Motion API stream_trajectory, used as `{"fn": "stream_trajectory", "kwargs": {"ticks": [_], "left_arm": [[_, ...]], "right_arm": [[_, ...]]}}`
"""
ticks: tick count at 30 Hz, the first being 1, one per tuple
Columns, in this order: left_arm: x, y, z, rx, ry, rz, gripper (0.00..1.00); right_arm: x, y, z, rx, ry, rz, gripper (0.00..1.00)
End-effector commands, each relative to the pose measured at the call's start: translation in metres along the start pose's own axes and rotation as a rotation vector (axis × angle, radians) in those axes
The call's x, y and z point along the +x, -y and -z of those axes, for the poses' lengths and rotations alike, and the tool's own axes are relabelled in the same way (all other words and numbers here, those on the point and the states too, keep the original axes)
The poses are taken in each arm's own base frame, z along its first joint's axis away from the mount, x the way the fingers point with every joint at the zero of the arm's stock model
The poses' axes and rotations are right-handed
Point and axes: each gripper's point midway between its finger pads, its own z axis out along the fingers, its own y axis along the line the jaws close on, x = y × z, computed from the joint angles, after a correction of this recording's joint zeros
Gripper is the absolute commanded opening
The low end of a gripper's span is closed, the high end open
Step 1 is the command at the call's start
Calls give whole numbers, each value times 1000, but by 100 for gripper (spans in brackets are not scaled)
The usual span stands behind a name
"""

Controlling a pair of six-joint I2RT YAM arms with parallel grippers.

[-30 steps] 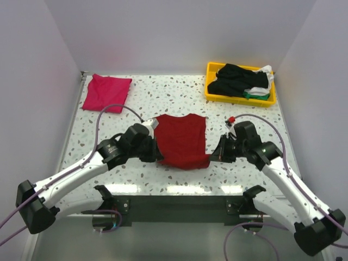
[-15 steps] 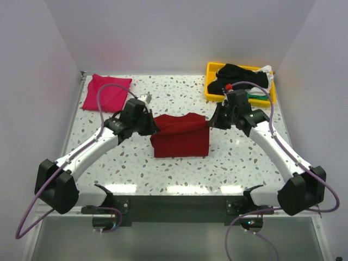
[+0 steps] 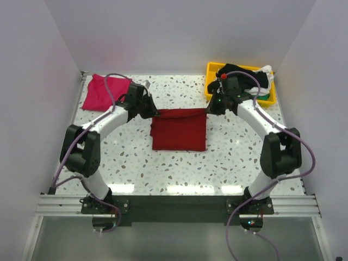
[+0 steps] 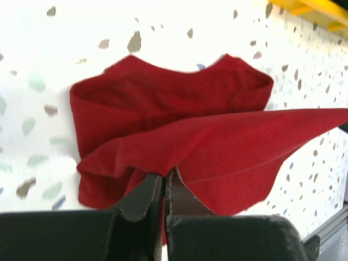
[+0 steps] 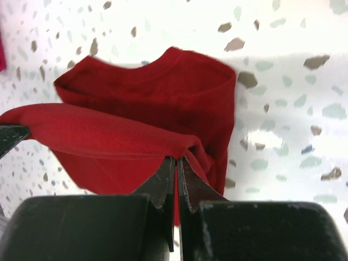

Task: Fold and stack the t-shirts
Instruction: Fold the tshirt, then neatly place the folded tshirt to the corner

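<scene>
Folding dark red t-shirt (image 3: 179, 130) in half on counter (image 3: 239, 149), just left of and nearer than yellow tray (image 3: 209, 81). Left jaws, right jaws each clamped tight on a corner of the raised hem. Advisable: lower level, align hem with collar edge, release together.

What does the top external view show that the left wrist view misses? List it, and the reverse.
Only top external: the magenta-pink shirt and most of the black clothes in the yellow tray. Only left wrist: the left gripper seen close, closed on a raised edge of cloth, the neckline beneath. Both: the dark red shirt, the speckled table, a corner of the tray.
</scene>
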Motion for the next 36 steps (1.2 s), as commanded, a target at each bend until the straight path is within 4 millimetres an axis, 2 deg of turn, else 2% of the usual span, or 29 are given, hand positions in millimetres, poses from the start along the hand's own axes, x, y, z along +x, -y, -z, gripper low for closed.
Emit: {"fn": "stream_trajectory", "kwargs": {"ticks": [1, 2, 3, 4, 5, 6, 7, 9, 11, 12, 14, 17, 18, 19, 20, 21, 23, 24, 26, 28, 32, 36], "left_arm": [[-47, 11, -17, 70, 85, -21, 1], [-42, 5, -31, 61, 56, -14, 7], [-43, 3, -36, 67, 49, -18, 16], [-50, 5, -37, 65, 47, -17, 47], [-47, 2, -44, 58, 28, -18, 61], [-50, 3, -44, 59, 30, -40, 77], [-54, 2, -42, 49, 43, -47, 100], [-61, 3, -35, 37, 74, -83, 100], [-58, 0, -28, 27, 83, -104, 100], [-55, -4, -26, 13, 84, -122, 100], [-39, -15, -27, 0, 56, -164, 100], [-17, -37, -35, -58, -22, -201, 100], [-13, -41, -38, -78, -32, -218, 100], [-8, -46, -39, -99, -49, -222, 100], [-2, -46, -43, -104, -61, -231, 100], [1, -44, -44, -96, -70, -250, 100], [11, -38, -50, -84, -82, -276, 100], [14, -38, -53, -87, -85, -283, 100], [27, -38, -61, -107, -119, -289, 100], [32, -48, -66, -168, -125, -292, 100], [45, -78, -76, -333, -170, -278, 100], [52, -73, -78, -336, -174, -278, 95]], "right_arm": [[-40, 3, -16, -1, 79, -6, 0], [-38, 9, -30, 18, 54, -16, 0], [-47, 5, -34, 18, 64, -20, 4], [-48, 5, -38, 16, 53, -22, 16], [-47, 2, -41, 9, 37, -23, 27], [-49, 2, -46, 9, 24, -24, 60], [-48, 0, -47, -5, 18, -21, 98], [-49, -5, -39, -29, 24, -5, 98], [-46, -10, -30, -58, 24, 16, 99], [-39, -16, -19, -95, 21, 33, 99], [-27, -19, -12, -135, 7, 43, 99], [-2, -10, 4, -132, -11, 47, 99], [15, 0, 3, -108, -42, 41, 99], [16, 0, 14, -107, -23, 50, 99], [20, 4, 17, -97, -26, 51, 99], [33, 12, 18, -81, -50, 51, 99], [36, 14, 30, -74, -31, 62, 99], [45, 19, 31, -59, -50, 65, 99], [47, 23, 39, -44, -36, 73, 99], [57, 29, 43, -24, -52, 77, 99], [61, 39, 59, 25, -43, 100, 99], [60, 43, 79, 52, 7, 126, 98]]}}
